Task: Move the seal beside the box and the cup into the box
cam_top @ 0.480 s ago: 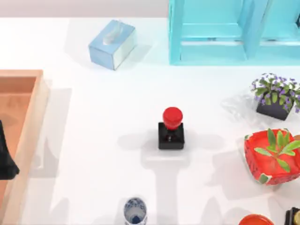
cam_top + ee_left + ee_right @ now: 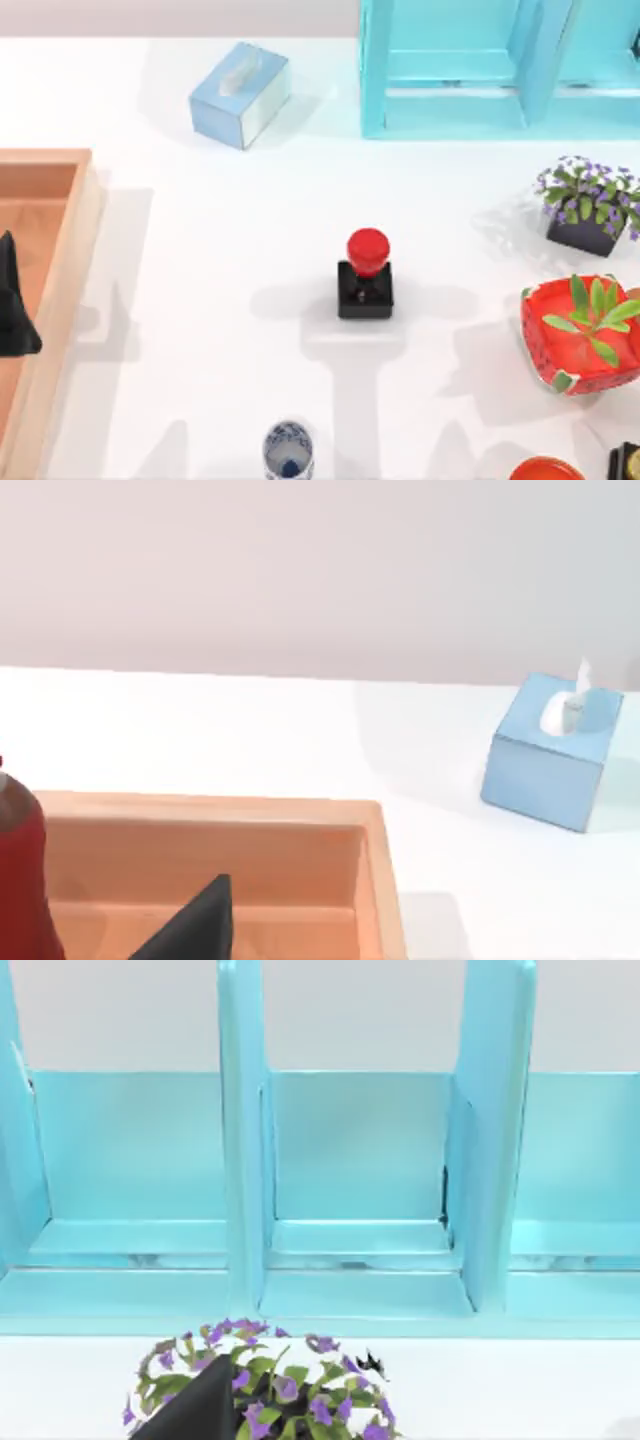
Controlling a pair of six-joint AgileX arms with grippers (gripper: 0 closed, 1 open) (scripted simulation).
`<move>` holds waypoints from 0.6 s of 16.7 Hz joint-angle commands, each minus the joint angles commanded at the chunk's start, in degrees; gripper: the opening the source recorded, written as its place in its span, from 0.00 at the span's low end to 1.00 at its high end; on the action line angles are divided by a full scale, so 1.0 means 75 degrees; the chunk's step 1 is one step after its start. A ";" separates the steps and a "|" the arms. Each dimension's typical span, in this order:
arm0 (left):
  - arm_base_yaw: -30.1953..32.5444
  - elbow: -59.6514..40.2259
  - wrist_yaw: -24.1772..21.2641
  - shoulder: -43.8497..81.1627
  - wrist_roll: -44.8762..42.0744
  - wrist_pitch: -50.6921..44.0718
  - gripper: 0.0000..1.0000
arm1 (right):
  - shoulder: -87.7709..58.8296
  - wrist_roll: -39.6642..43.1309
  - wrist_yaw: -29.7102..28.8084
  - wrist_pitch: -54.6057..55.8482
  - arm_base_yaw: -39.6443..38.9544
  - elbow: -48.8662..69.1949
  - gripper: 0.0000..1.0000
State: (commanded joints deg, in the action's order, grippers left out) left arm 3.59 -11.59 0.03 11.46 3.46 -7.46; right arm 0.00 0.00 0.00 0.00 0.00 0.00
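The left end effector (image 2: 14,310) is seen at the left edge of the top view, over the box (image 2: 60,260); compared with half a second ago it has shifted slightly up the frame, while nothing else has moved. Whether its fingers are spread or pressed together cannot be told, as just a dark shape is shown. In the left wrist view a dark fingertip (image 2: 195,925) is seen above the box's orange interior, with a red object at that picture's edge whose identity cannot be judged. The seal (image 2: 366,275) is standing upright mid-worktop, well apart from the box, and the cup (image 2: 288,450) is standing near the front edge, also outside the box. Neither object is held, so both transfers are judged still to be done. The right arm is parked facing the turquoise shelf (image 2: 360,1160).
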 joint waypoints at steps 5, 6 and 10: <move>0.0912 -0.2893 -0.0005 0.2922 0.0872 -0.1872 1.00 | 0.0000 0.0000 0.0000 0.0000 0.0000 0.0000 1.00; 0.1132 -0.3588 -0.0007 0.3629 0.1081 -0.2322 1.00 | 0.0000 0.0000 0.0000 0.0000 0.0000 0.0000 1.00; 0.2077 -0.6580 -0.0018 0.6674 0.1985 -0.4254 1.00 | 0.0000 0.0000 0.0000 0.0000 0.0000 0.0000 1.00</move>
State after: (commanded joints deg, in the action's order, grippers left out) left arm 19.17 -60.94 -0.11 61.51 18.34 -39.36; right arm 0.00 0.00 0.00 0.00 0.00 0.00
